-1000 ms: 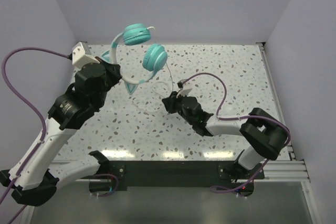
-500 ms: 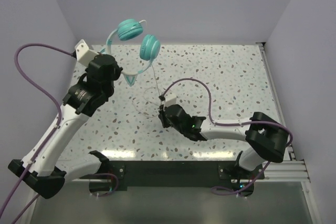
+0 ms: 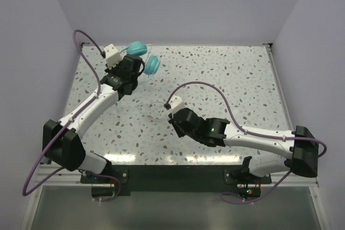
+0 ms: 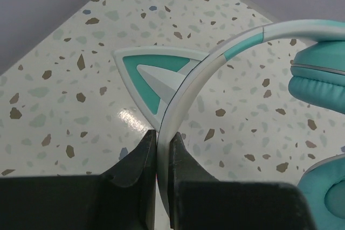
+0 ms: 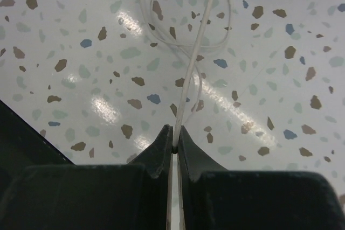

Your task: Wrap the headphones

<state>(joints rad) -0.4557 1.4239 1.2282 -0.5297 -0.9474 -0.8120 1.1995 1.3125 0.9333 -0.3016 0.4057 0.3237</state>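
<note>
left gripper: we see it clamped on headphones headband, far left
right gripper: pinched tight on cable
table: speckled white
walls: plain pale

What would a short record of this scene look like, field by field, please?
surface: speckled table
headphones: teal, at the table's far left, held by the left arm
left tool: shut on the headband, beside a cat ear
right tool: shut on the cable
cable state: loose loop lying on the table ahead of the right tool, not yet wound on the headphones
</note>
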